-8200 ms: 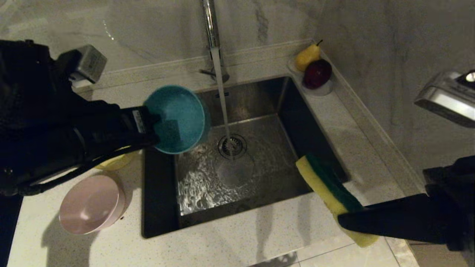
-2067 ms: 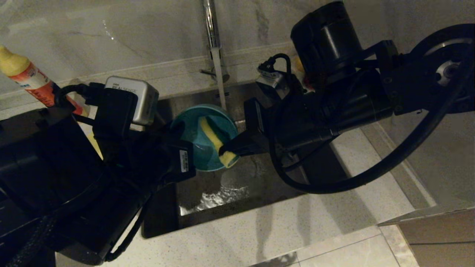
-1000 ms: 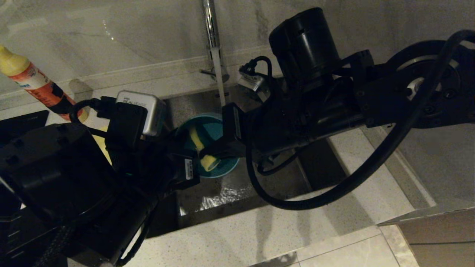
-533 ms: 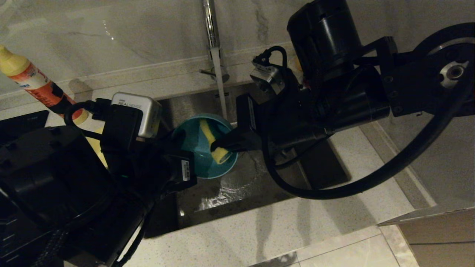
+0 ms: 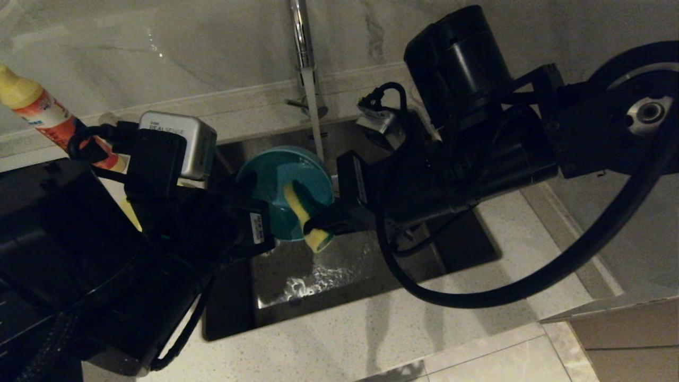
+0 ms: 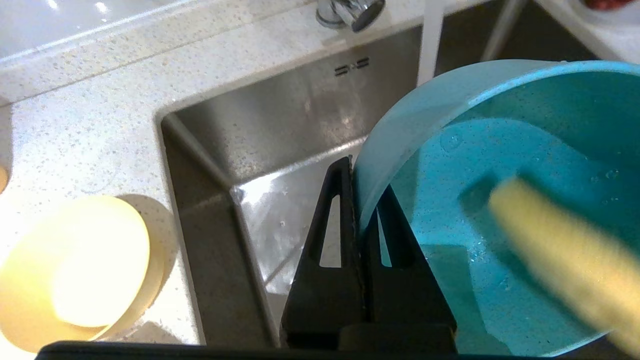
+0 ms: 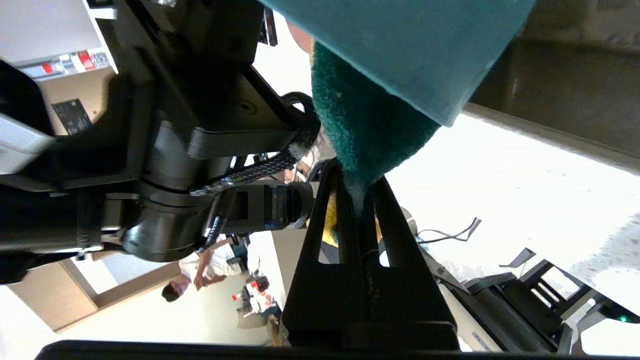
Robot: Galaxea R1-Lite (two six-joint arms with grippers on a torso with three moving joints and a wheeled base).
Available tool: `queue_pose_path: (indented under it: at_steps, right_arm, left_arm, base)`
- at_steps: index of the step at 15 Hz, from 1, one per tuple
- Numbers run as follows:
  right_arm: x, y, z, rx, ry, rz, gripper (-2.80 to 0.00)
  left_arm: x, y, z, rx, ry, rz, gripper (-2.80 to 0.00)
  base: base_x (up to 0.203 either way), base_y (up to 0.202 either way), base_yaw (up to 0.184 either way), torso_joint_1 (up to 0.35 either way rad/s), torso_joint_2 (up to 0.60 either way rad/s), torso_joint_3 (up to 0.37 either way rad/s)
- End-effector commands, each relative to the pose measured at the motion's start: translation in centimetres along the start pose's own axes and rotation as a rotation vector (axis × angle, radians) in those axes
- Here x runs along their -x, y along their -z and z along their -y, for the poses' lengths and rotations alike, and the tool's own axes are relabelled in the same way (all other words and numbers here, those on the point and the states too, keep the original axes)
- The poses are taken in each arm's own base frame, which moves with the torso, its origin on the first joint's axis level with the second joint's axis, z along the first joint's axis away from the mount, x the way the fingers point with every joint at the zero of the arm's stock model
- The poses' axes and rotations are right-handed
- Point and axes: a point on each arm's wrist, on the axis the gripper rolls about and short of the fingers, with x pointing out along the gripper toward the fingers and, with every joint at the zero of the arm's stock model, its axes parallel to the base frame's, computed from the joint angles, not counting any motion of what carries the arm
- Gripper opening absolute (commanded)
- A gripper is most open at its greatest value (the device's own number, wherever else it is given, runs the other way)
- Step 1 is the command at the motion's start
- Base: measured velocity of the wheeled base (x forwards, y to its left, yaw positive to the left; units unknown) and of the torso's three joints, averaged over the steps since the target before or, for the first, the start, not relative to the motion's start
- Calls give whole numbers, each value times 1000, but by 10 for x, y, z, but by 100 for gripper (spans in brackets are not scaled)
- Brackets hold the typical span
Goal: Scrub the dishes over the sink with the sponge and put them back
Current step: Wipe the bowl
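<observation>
My left gripper [image 6: 361,180] is shut on the rim of the light blue bowl [image 5: 278,183], holding it tilted over the sink [image 5: 339,265]. One finger sits outside the bowl [image 6: 500,200] wall and one inside. My right gripper [image 5: 324,222] is shut on the sponge [image 5: 305,212], which presses against the bowl's inside near its lower rim. In the right wrist view the sponge's green face [image 7: 370,125] lies against the bowl [image 7: 410,45], above my right gripper [image 7: 356,185]. The sponge [image 6: 560,255] shows yellow and blurred. A pale yellow bowl [image 6: 75,270] rests upright on the counter left of the sink [image 6: 300,115].
Water [image 5: 316,122] runs from the chrome tap [image 5: 299,37] just behind the blue bowl. A yellow and orange bottle [image 5: 42,114] stands at the back left. The speckled counter [image 5: 371,339] runs along the sink's front edge, and my two arms crowd over the basin.
Both arms have come together over the sink since the oldest frame. In the last second the sponge has rubbed back and forth inside the bowl and now sits lower, at its rim.
</observation>
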Motion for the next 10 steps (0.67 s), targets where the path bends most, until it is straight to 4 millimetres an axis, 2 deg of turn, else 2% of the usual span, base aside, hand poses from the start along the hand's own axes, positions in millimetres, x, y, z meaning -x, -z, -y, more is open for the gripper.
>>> queue_pose_path:
  at_steps: [1,5,10]
  right_arm:
    - [-12,5,-2,0,-4,-33,-280]
    - [-27,7,-7,21,-24,-45,-280]
    - [-18,1,-12,51,-58,6,-280]
  left_arm:
    - [0,-2,-1,10,-9,11,-280]
    - [-1,3,1,13,-6,1,-280]
    - [6,10,-2,-3,-3,-7,-280]
  base:
    - [0,0,0,0,0,0]
    - [0,0,0,0,0,0]
    - [0,0,0,0,0,0]
